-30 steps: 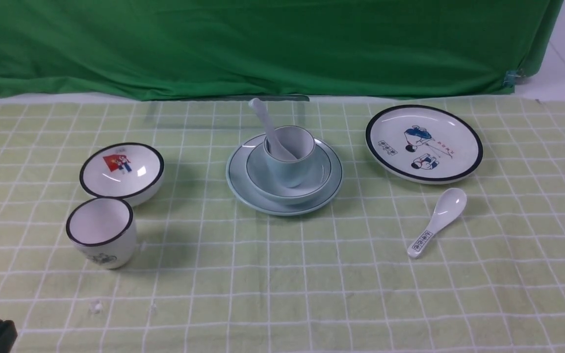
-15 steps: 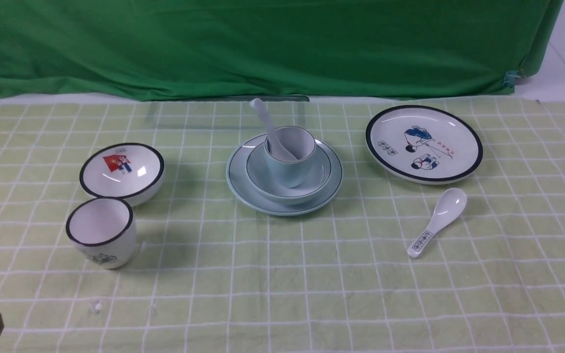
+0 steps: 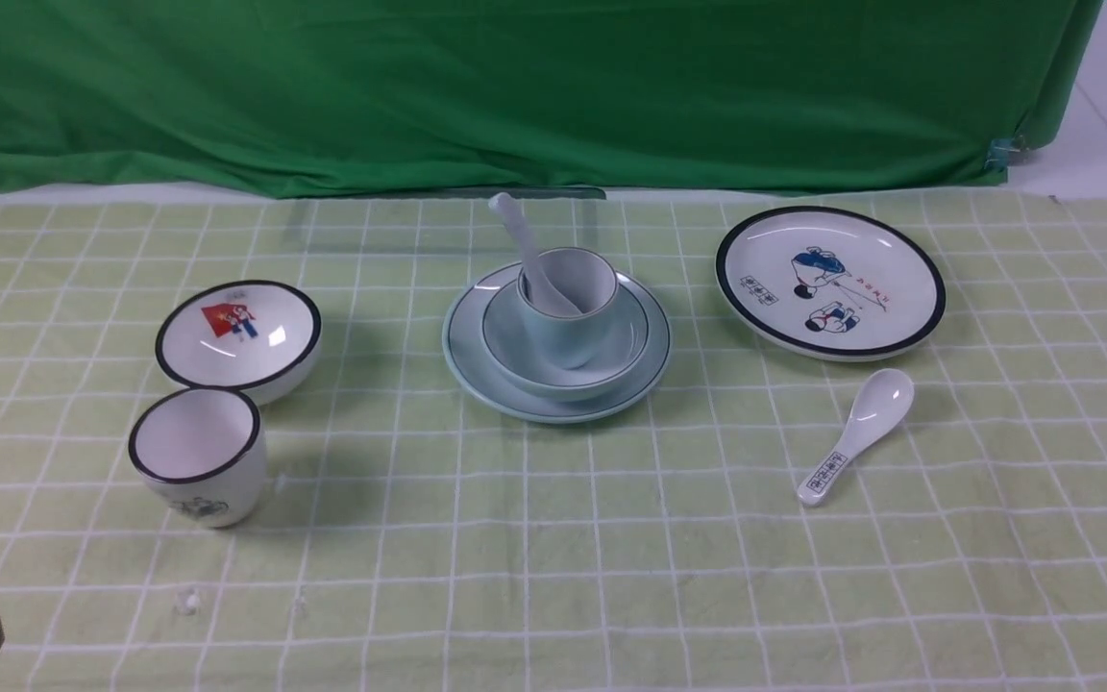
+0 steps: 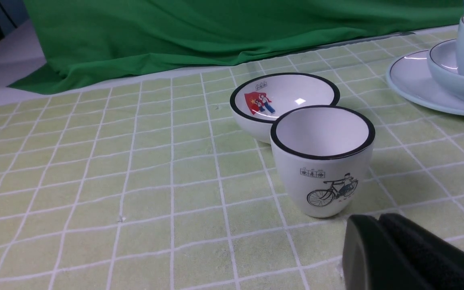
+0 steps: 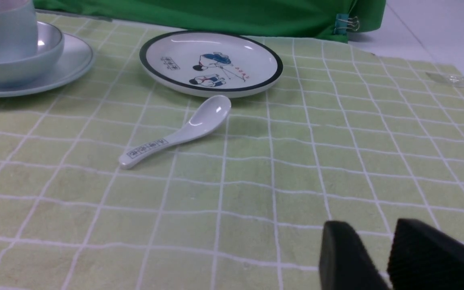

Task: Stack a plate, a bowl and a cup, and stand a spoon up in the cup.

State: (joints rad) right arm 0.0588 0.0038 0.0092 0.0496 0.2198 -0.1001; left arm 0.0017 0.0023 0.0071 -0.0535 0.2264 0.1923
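Pale blue-green plate [image 3: 477, 356] sits mid-tablecloth [image 3: 553, 557] toward the far edge, with the bowl [image 3: 515, 360] on it, the cup [image 3: 563, 332] in the bowl and the spoon [image 3: 525, 250] leaning inside. Left gripper [image 4: 377, 225], near corner, is pressed closed and empty. Right gripper [image 5: 391, 237] has its fingers slightly parted, nothing between.

The plate [image 3: 477, 358], bowl [image 3: 632, 332] and cup [image 3: 563, 332] are plain pale blue-green with thin dark rim lines; the spoon [image 3: 515, 235] is plain white. A white black-rimmed plate [image 3: 830, 281] carries blue and red cartoons, a white bowl [image 3: 238, 335] a red picture, a white cup [image 4: 323, 159] a bicycle drawing. The worktop cloth [image 3: 553, 538] is pale green with white grid lines.
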